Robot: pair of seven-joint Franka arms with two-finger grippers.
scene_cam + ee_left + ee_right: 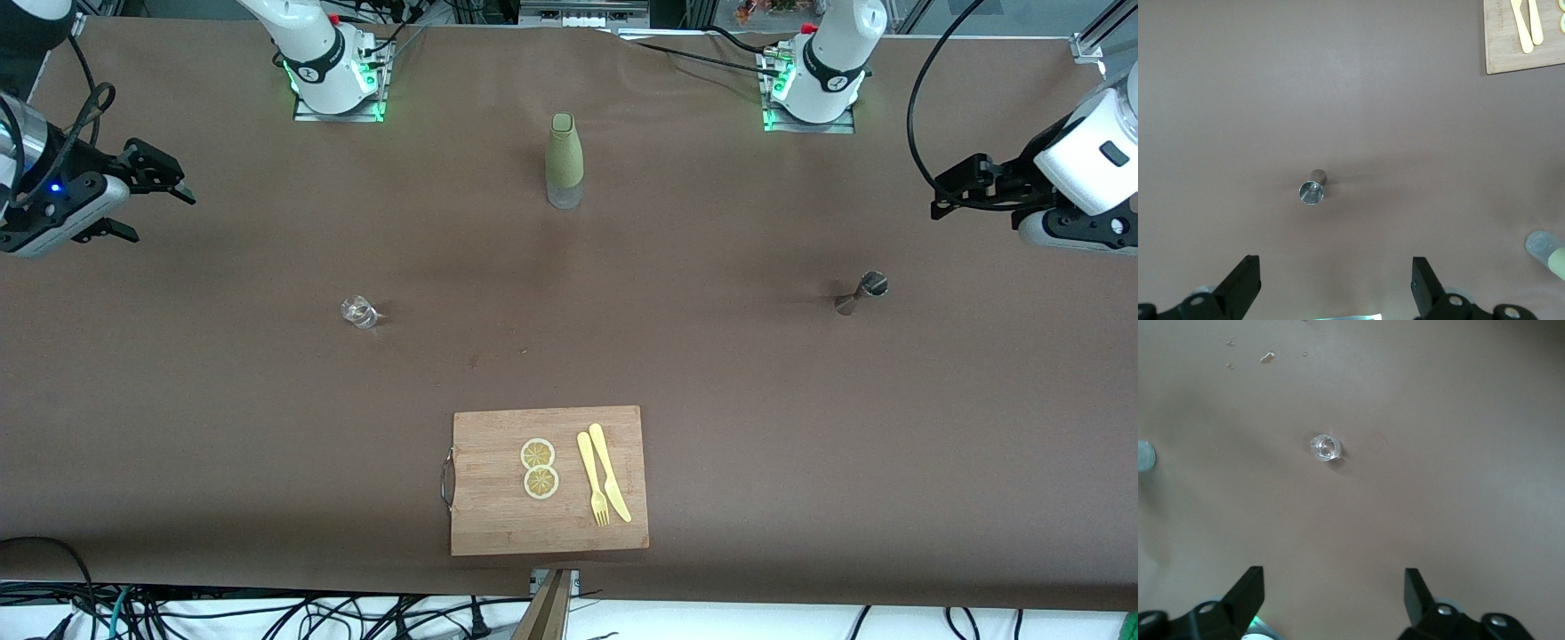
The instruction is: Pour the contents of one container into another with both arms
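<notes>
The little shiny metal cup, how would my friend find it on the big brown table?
Start at the wooden cutting board, then look farther from the front camera, toward the left arm's end of the table. The metal cup stands alone there: small, silvery, hourglass-shaped, unlike the clear glass or tall green bottle.

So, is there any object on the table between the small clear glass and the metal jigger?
No. In the front view only bare brown tablecloth lies between the clear glass and the metal jigger; the green bottle stands farther from the camera.
</notes>
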